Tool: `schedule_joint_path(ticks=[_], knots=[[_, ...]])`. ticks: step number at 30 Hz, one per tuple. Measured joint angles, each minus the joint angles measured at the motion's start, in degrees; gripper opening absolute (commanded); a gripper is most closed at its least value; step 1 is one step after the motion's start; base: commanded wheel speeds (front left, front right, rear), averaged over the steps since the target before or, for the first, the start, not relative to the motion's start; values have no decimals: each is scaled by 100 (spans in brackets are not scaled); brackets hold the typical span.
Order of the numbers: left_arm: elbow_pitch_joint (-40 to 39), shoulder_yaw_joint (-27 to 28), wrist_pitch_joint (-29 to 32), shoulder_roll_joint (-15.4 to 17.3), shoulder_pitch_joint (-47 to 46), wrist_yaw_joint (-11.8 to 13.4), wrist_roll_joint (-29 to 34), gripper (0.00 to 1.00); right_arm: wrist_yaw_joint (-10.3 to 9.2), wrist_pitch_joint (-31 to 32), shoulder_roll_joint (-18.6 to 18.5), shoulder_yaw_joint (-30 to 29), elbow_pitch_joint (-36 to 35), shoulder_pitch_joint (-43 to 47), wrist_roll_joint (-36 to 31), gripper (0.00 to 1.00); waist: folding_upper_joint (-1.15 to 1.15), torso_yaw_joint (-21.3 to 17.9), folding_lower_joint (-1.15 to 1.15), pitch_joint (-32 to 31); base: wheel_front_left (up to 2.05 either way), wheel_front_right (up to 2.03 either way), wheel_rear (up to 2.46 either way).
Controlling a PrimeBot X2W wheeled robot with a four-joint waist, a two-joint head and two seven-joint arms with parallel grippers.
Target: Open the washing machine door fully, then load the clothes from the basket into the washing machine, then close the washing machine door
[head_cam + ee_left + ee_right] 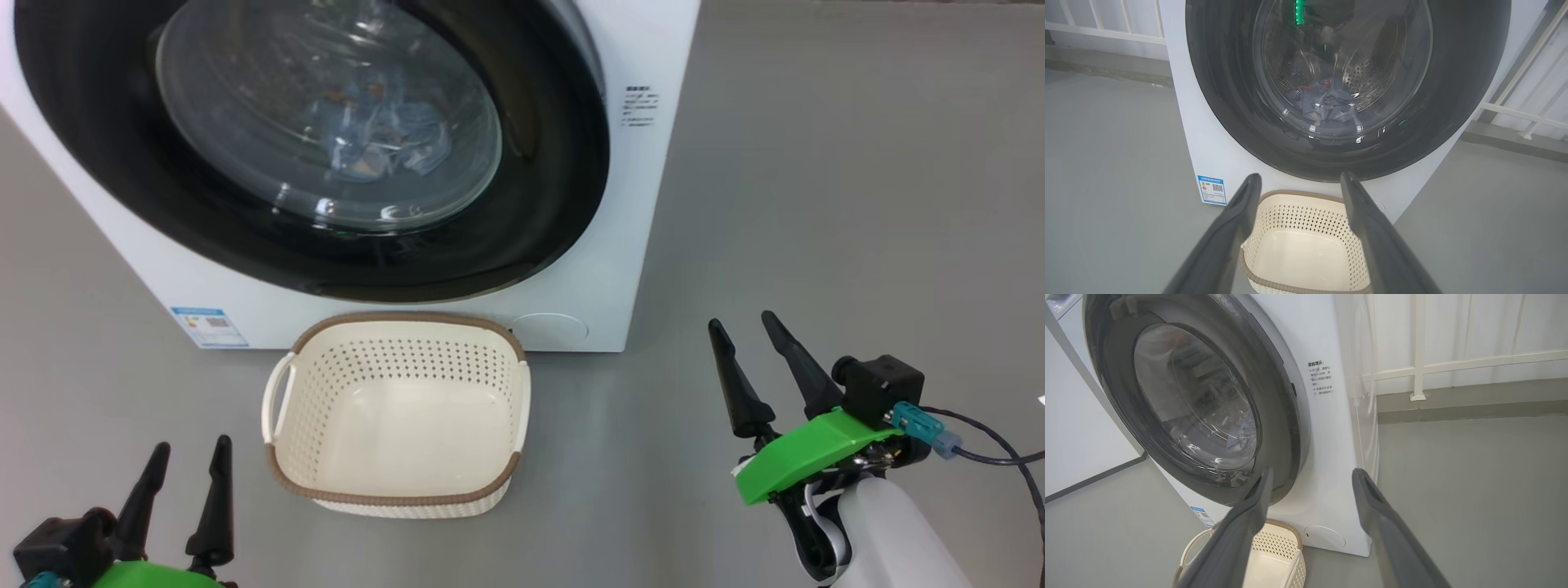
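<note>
"Clothes [1325, 104] — where do they sit?"
"In the drum, one crumpled blue heap behind the glass of the washing machine door [555, 188]. It looks shut against the washing machine [633, 269]. How many garments make up the heap, I cannot tell."
"And the basket [400, 320]?"
"One, empty, on the floor just in front of the machine, below the door."
"Grippers?"
"Two. The left gripper [192, 445] and the right gripper [743, 320] both hang with fingers spread, holding nothing, one on either side of the basket."
"What could go wrong?"
"I cannot see whether the door is caught fully — if not, it may swing out. A push on it with a low arm could knock the basket, and a fingertip on the bulging glass may skid off."
</note>
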Motion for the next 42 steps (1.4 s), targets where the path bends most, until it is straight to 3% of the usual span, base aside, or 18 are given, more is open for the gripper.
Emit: schedule_joint_path(ticks=[21, 42], knots=[[25, 225, 0, 97, 119, 0, -25, 100, 0, 0, -38, -308, -153, 555, -1, 100, 0, -643, 0, -90, 0, 0, 0], [5, 477, 0, 53, 333, 0, 170, 100, 0, 0, -76, -377, -147, 730, -1, 100, 0, -782, 0, -247, 0, 0, 0]])
